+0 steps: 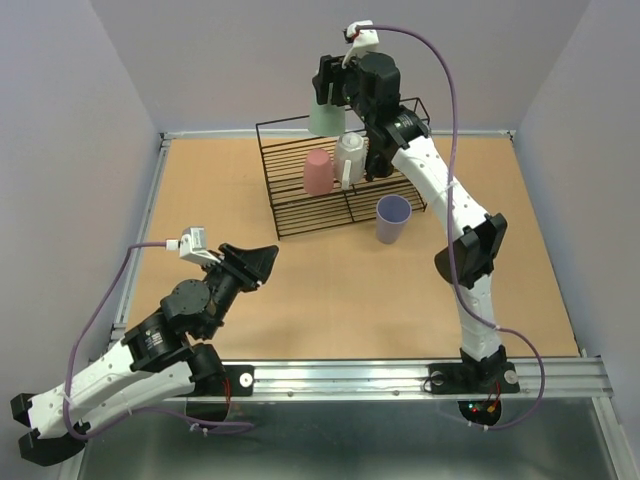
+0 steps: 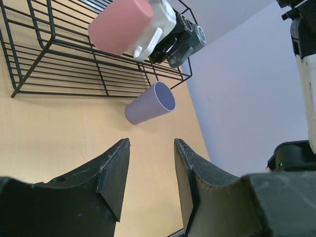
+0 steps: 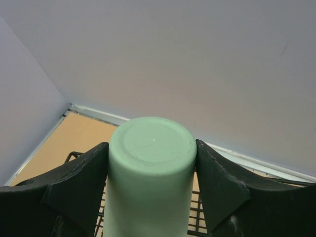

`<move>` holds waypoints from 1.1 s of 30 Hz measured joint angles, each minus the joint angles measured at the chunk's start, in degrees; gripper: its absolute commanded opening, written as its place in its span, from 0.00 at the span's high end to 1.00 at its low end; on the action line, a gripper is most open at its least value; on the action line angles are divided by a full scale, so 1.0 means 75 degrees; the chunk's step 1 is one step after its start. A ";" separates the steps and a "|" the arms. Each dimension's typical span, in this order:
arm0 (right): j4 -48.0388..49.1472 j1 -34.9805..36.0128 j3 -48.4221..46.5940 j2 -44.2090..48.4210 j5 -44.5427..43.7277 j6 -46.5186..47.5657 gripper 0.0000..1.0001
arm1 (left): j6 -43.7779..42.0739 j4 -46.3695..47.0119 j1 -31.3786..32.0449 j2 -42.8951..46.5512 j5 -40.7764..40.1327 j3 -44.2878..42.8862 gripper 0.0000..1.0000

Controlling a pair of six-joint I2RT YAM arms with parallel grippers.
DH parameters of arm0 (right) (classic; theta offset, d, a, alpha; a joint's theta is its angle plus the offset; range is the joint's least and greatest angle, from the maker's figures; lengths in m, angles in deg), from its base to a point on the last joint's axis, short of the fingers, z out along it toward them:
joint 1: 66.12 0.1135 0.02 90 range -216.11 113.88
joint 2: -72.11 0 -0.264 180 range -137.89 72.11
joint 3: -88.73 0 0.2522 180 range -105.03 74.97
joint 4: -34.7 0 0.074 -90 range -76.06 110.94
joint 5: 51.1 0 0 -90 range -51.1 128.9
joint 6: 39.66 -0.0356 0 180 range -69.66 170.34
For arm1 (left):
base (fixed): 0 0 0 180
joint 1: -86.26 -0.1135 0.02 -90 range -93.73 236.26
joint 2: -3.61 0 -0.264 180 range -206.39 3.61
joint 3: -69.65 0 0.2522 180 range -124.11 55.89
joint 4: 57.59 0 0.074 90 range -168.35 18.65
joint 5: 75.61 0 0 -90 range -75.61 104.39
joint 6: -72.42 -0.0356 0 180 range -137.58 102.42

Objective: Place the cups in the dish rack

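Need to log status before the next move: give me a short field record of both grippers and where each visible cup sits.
right gripper: shut on pale green handleless cup, raised above black wire dish rack
left gripper: open, empty, over the tan table
in rack: pink handleless cup, white handled mug
outside rack: lavender handleless cup, upright on table by rack's right front corner

A pale green cup (image 1: pixel 326 118) shows at upper centre. A pink cup (image 1: pixel 317 172) and white mug (image 1: pixel 349 160) sit in the black wire rack (image 1: pixel 310 212), and a lavender cup (image 1: pixel 392 219) stands in front of it on the tan tabletop (image 1: pixel 330 295).
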 measured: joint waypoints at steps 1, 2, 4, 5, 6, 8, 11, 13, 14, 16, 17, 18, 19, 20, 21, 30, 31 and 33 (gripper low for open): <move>0.0000 0.0000 -0.0073 -0.0122 -0.0003 0.0047 1.00 | -0.0006 -0.0047 0.0000 0.0015 0.0000 0.0000 0.49; -0.0009 0.0000 -0.0143 -0.0227 -0.0003 0.0099 1.00 | -0.0017 -0.0096 0.0000 0.0029 0.0000 0.0003 0.49; -0.0023 0.0000 -0.0300 -0.0434 -0.0006 0.0178 1.00 | -0.0044 -0.0181 0.0000 0.0087 -0.0003 0.0000 0.49; -0.0023 0.0000 -0.0347 -0.0504 -0.0006 0.0195 1.00 | -0.0055 -0.0236 0.0000 0.0137 -0.0006 0.0000 0.49; -0.0017 0.0006 -0.0443 -0.0638 -0.0012 0.0248 1.00 | -0.0067 -0.0306 0.0000 0.0201 -0.0003 0.0000 0.49; -0.0017 0.0006 -0.0475 -0.0743 -0.0032 0.0309 1.00 | -0.0076 -0.0428 0.0000 0.0358 -0.0006 0.0003 0.49; 0.0082 0.0012 -0.0478 -0.0842 -0.0035 0.0399 1.00 | -0.0067 -0.0635 0.0000 0.0650 -0.0012 0.0003 0.49; 0.0082 0.0026 -0.0478 -0.0842 -0.0055 0.0405 1.00 | -0.0047 -0.0755 0.0000 0.0819 -0.0017 0.0012 0.49; 0.0085 0.0041 -0.0478 -0.0842 -0.0061 0.0417 1.00 | -0.0032 -0.0871 0.0000 0.0938 -0.0029 0.0015 0.49; 0.0131 0.0073 -0.0478 -0.0871 -0.0070 0.0431 1.00 | -0.0009 -0.1008 0.0000 0.1113 -0.0064 0.0017 0.49; 0.0154 0.0087 -0.0481 -0.0886 -0.0087 0.0437 1.00 | 0.0006 -0.1049 0.0000 0.1174 -0.0073 0.0023 0.49; 0.0219 0.0108 -0.0484 -0.0921 -0.0099 0.0466 1.00 | 0.0015 -0.1105 0.0000 0.1239 -0.0090 0.0026 0.49; 0.0265 0.0122 -0.0490 -0.0941 -0.0111 0.0475 1.00 | 0.0020 -0.1169 0.0000 0.1326 -0.0102 0.0029 0.49; 0.0315 0.0143 -0.0493 -0.0976 -0.0128 0.0495 1.00 | 0.0026 -0.1212 0.0000 0.1376 -0.0114 0.0029 0.49; 0.0358 0.0154 -0.0498 -0.1005 -0.0137 0.0513 1.00 | 0.0038 -0.1259 0.0000 0.1416 -0.0119 0.0029 0.49; 0.0667 0.0201 -0.0554 -0.1230 -0.0143 0.0600 0.85 | 0.0070 -0.1507 0.0000 0.1504 -0.0122 0.0096 0.49; 0.0670 0.0201 -0.0554 -0.1230 -0.0143 0.0597 0.83 | 0.0070 -0.1542 0.0000 0.1533 -0.0125 0.0114 0.49; 0.0688 0.0204 -0.0554 -0.1239 -0.0143 0.0597 0.79 | 0.0070 -0.1614 0.0000 0.1609 -0.0137 0.0117 0.49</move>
